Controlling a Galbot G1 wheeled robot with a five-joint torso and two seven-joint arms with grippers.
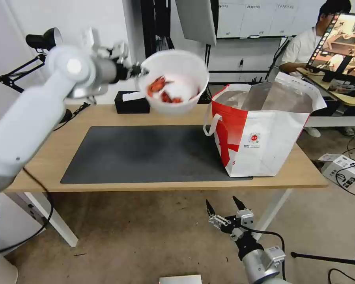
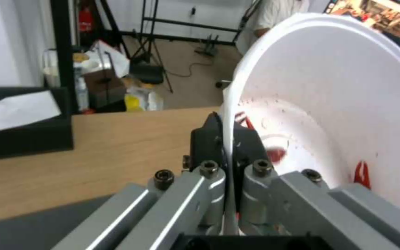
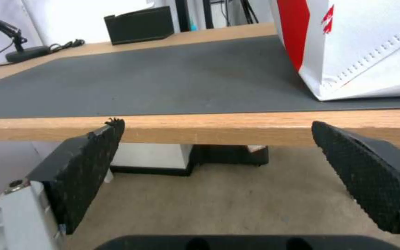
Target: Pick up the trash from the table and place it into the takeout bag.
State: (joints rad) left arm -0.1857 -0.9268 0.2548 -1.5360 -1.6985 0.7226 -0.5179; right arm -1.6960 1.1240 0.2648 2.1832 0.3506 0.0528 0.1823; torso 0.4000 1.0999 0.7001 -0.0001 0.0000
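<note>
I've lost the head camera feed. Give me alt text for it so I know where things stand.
The left gripper holds a tilted white bowl of red shells by its rim, in the air above the desk and just left of the open takeout bag. The bag stands at the right end of a dark mat. The right gripper hangs open below the desk's front edge.

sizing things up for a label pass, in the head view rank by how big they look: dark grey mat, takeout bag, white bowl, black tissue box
1. dark grey mat
2. takeout bag
3. white bowl, held up by the left hand, so nearer the camera; its look is inflated
4. black tissue box, partly hidden behind the bowl
</note>
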